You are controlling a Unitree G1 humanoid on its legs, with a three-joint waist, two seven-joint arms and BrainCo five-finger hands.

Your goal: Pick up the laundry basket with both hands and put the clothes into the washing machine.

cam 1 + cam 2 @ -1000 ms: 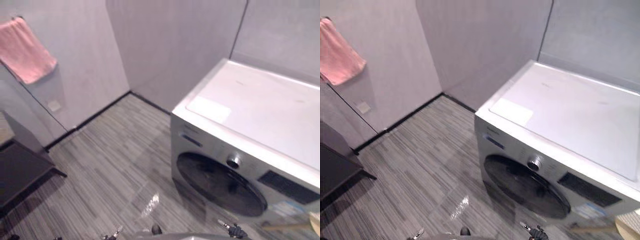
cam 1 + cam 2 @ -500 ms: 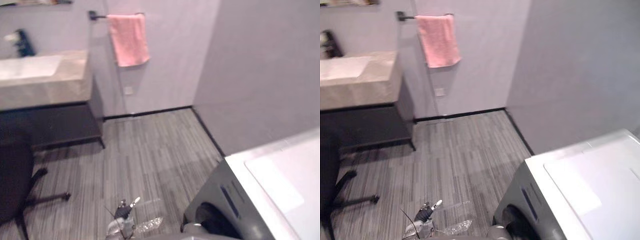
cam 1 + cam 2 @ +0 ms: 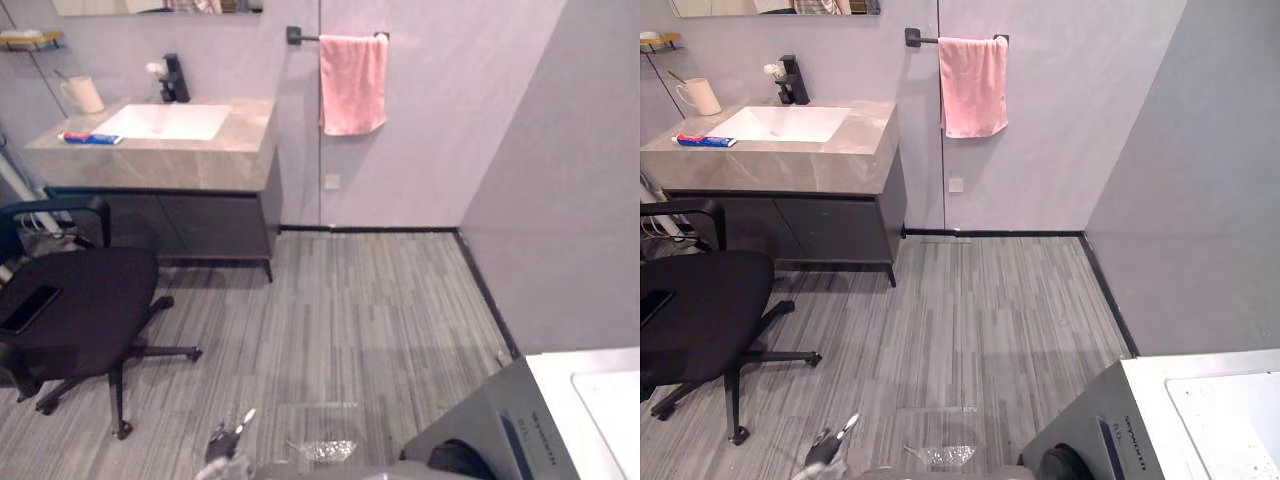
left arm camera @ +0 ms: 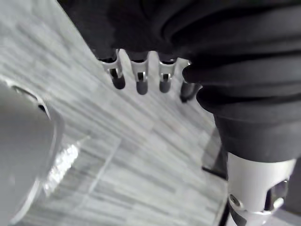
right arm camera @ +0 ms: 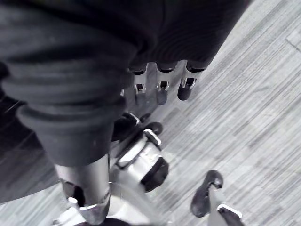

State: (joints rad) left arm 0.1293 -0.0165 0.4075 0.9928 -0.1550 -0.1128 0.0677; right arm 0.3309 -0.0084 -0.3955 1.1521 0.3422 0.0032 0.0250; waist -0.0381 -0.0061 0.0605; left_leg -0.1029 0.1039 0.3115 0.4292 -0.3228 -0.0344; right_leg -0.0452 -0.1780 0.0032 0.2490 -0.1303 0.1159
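The washing machine (image 3: 522, 432) shows as a grey front corner and a white top (image 3: 1215, 398) at the lower right, its dark round door (image 3: 1068, 466) just peeking in at the bottom edge. My left hand (image 4: 139, 81) hangs over the striped grey floor with its fingers straight and nothing in them. My right hand (image 5: 161, 90) hangs the same way above the floor, fingers straight and empty.
A stone sink counter (image 3: 160, 152) over a dark cabinet stands at the back left. A pink towel (image 3: 353, 85) hangs on a wall rail. A black office chair (image 3: 78, 308) stands at the left. A grey wall (image 3: 585, 200) runs along the right, behind the machine.
The camera has swung left: the washing machine has slid from the middle right to the lower right corner, and the sink, towel and chair have come fully into view.
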